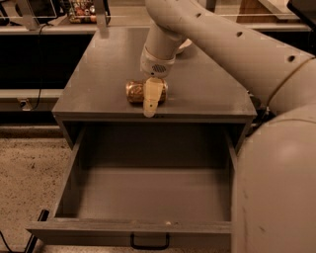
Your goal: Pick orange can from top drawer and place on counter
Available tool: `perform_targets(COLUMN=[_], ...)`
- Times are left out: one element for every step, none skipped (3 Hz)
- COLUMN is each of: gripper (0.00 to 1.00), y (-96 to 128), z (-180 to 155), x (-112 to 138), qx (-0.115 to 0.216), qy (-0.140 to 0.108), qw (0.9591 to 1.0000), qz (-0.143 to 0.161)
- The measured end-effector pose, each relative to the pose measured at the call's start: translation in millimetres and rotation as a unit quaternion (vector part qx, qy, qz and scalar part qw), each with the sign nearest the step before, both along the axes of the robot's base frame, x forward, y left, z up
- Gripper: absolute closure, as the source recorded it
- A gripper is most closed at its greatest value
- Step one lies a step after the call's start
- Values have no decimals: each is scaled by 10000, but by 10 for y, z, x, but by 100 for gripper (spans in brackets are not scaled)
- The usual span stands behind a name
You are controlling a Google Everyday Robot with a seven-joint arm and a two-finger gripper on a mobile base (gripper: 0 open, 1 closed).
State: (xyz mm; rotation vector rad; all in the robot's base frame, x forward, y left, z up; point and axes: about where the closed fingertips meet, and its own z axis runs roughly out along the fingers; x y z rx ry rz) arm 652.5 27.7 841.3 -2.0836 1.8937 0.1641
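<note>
The orange can (134, 92) lies on its side on the counter (98, 74), near the counter's front edge. My gripper (148, 100) reaches down over the can from behind. Its pale near finger (151, 101) hangs in front of the can with its tip at the counter's front edge, and the far finger is hidden behind the can. The jaws stand spread around the can rather than squeezing it. The top drawer (148, 190) is pulled wide open below, its grey interior holds nothing, and its black handle (149, 243) shows on the front panel.
A white bowl (184, 45) sits on the back of the counter, partly hidden by my arm (222, 44). My robot body (276, 188) fills the right side. Shelves with small items (84, 10) stand at the back left. Speckled floor (24, 173) lies to the left.
</note>
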Motion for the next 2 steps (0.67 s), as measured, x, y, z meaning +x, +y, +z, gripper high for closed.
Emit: perform_targets(gripper=[0, 0], y=[-448, -948], z=[-8, 159], x=[-100, -246], qx=[152, 189], qy=[-36, -264], qw=[9993, 9964], qz=[-331, -780])
